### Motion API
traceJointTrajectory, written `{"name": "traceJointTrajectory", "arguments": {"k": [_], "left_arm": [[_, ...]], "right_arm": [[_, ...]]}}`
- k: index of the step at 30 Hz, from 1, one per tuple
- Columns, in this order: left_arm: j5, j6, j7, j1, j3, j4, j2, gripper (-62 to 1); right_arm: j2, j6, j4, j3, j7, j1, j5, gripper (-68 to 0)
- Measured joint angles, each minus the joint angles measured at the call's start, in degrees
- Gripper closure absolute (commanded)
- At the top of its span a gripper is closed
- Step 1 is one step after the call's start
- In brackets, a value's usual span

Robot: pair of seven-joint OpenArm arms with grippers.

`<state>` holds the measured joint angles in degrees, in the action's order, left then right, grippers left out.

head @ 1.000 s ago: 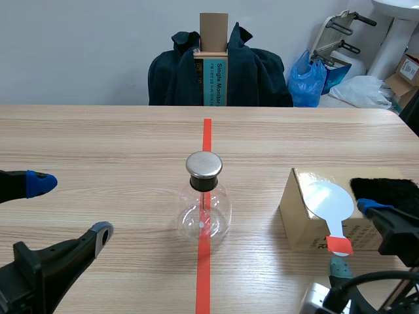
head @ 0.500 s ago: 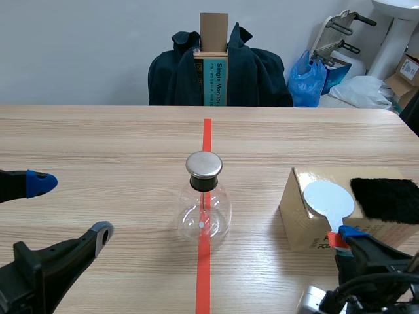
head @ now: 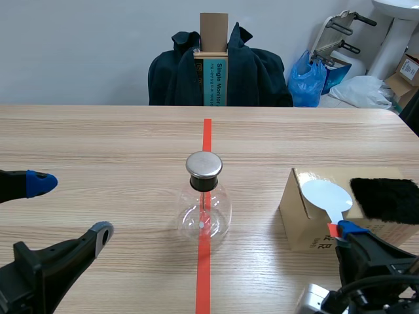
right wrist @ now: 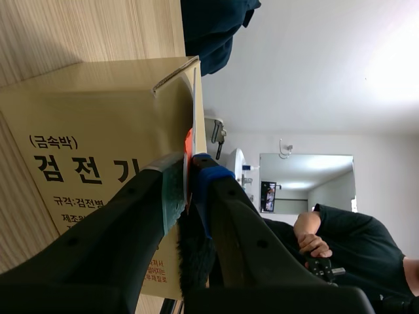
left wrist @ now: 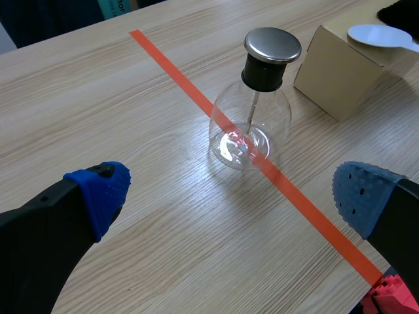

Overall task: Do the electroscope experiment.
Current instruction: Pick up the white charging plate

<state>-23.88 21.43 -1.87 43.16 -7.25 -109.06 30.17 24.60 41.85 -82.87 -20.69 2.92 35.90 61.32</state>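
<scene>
The electroscope, a glass flask (head: 204, 208) with a metal cap (head: 203, 165), stands on the red tape line at the table's middle. A white disc paddle (head: 325, 195) with a red handle lies on the cardboard box (head: 302, 226) at the right, beside a black fur pad (head: 385, 198). My right gripper (head: 344, 230) is shut on the paddle's red handle; its wrist view shows the thin paddle (right wrist: 195, 118) edge-on between the pads (right wrist: 171, 190). My left gripper (head: 71, 208) stands open at the near left, well short of the flask (left wrist: 252, 124).
The box (left wrist: 340, 85) sits to the right of the flask with a gap between them. A chair draped with dark clothing (head: 219, 69) stands beyond the far edge. Bags and clutter (head: 314, 78) lie at the back right.
My right gripper went from open around the paddle's handle to shut on it. The paddle has shifted slightly on the box. The left arm has not moved.
</scene>
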Motion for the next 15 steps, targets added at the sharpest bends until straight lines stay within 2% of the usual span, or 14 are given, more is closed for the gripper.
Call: {"name": "traceJointTrajectory", "arguments": {"k": [4,10,15], "left_arm": [[0.0,0.02,-0.04,0.0,0.0,0.0,0.0,-62.3],[0.0,0.02,-0.02,0.0,0.0,0.0,0.0,-62.3],[0.0,0.0,-0.02,0.0,0.0,0.0,0.02,-62.3]], "right_arm": [[0.0,-0.31,0.0,2.21,0.04,0.0,0.02,-0.7],[0.02,-0.52,-1.09,10.21,0.0,0.02,0.02,-0.7],[0.7,-0.5,-8.59,15.91,0.02,0.02,-0.48,-0.7]]}}
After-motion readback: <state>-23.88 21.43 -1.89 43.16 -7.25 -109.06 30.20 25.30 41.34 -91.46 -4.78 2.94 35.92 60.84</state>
